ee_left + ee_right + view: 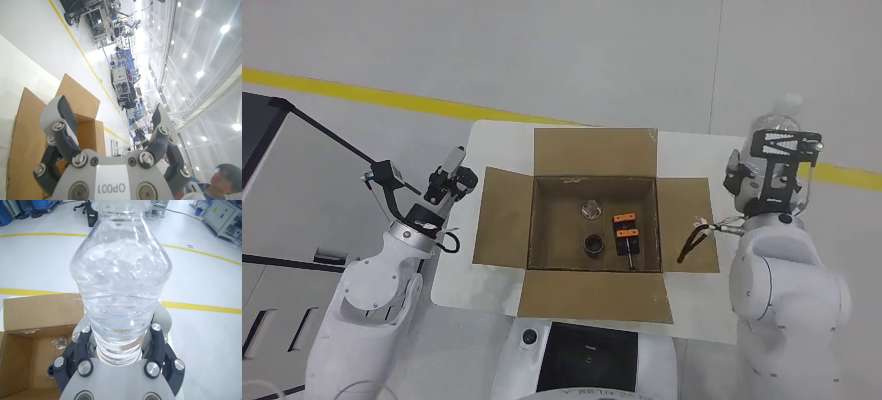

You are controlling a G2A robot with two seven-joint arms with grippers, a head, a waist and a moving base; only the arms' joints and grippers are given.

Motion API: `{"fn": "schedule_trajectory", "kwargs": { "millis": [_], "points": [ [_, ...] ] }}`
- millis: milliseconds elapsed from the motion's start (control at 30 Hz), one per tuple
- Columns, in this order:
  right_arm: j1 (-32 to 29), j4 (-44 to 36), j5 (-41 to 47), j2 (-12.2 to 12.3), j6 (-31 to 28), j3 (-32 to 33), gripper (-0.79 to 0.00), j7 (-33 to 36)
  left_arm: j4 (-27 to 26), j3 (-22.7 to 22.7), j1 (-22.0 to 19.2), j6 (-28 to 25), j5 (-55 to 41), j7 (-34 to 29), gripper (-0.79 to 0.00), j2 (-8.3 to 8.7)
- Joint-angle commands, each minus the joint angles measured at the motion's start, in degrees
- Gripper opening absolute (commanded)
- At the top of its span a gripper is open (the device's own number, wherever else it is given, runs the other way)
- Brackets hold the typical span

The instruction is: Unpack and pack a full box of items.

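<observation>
An open cardboard box stands mid-table with its flaps spread. Inside it lie a small clear piece, a dark round piece and an orange-and-black item. My right gripper is to the right of the box, above the table's right edge, shut on a clear water bottle. In the right wrist view the water bottle stands upright between the fingers, with the box beside it. My left gripper is open and holds nothing, left of the box.
A thin black cable hangs from my right arm's wrist over the box's right flap. The white table has bare strips on both sides of the box. A yellow floor line runs behind the table. A person stands off beyond the left gripper.
</observation>
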Motion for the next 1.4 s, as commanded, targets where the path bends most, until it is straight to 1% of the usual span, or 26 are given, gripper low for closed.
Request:
{"fn": "schedule_trajectory", "kwargs": {
  "millis": [0, 67, 133, 533, 633, 733, 767, 833, 933, 1000, 1033, 1300, 1367],
  "points": [
    [-2.13, 0.06, 1.62, 0.32, -2.02, 6.0, -0.785, -4.13, 0.0, 0.0, 0.0, 0.0, 0.0, 0.01, 0.0, 0.0],
    [-4.84, 0.06, 1.86, 0.72, -5.17, 11.37, -0.785, -7.7, 0.0, 0.0, 0.0, 0.0, 0.0, 0.01, 0.0, 0.0],
    [-7.0, 0.06, 4.27, 0.89, -6.78, 15.82, -0.785, -9.6, 0.0, 0.0, 0.0, 0.0, 0.0, 0.01, 0.0, 0.0],
    [-7.0, 0.06, 4.27, 0.89, -6.78, 15.82, -0.785, -9.6, 0.0, 0.0, 0.0, 0.0, 0.0, 0.01, 0.0, 0.0],
    [-7.53, 1.96, 7.16, 0.84, -7.35, 15.0, -0.785, -15.1, 0.0, 0.0, 0.0, 0.0, 0.0, 0.01, 0.0, 0.0],
    [-8.53, 7.46, 10.84, 0.89, -8.53, 16.62, -0.785, -26.8, 0.0, 0.0, 0.0, 0.0, 0.0, 0.01, 0.0, 0.0],
    [-8.98, 10.43, 12.64, 0.9, -8.9, 17.68, -0.785, -32.04, 0.0, 0.0, 0.0, 0.0, 0.0, 0.01, 0.0, 0.0],
    [-9.06, 17.64, 13.19, 1.08, -9.79, 19.61, -0.785, -39.41, 0.0, 0.0, 0.0, 0.0, 0.0, 0.01, 0.0, 0.0],
    [-7.56, 26.09, 14.73, 1.37, -11.95, 21.07, -0.785, -46.13, 0.0, 0.0, 0.0, 0.0, 0.0, 0.01, 0.0, 0.0],
    [-6.08, 30.94, 14.04, 1.6, -13.15, 21.05, -0.785, -47.97, 0.0, 0.0, 0.0, 0.0, 0.0, 0.01, 0.0, 0.0],
    [-5.18, 33.55, 12.98, 1.69, -12.84, 20.78, -0.785, -48.16, 0.0, 0.0, 0.0, 0.0, 0.0, 0.01, 0.0, 0.0],
    [-4.79, 33.99, 12.8, 1.71, -12.81, 20.55, -0.785, -48.37, 0.0, 0.0, 0.0, 0.0, 0.0, 0.01, 0.0, 0.0],
    [-5.47, 34.28, 13.25, 1.77, -14.73, 20.02, -0.785, -51.51, 0.0, 0.0, 0.0, 0.0, 0.0, 0.01, 0.0, 0.0]
  ]
}}
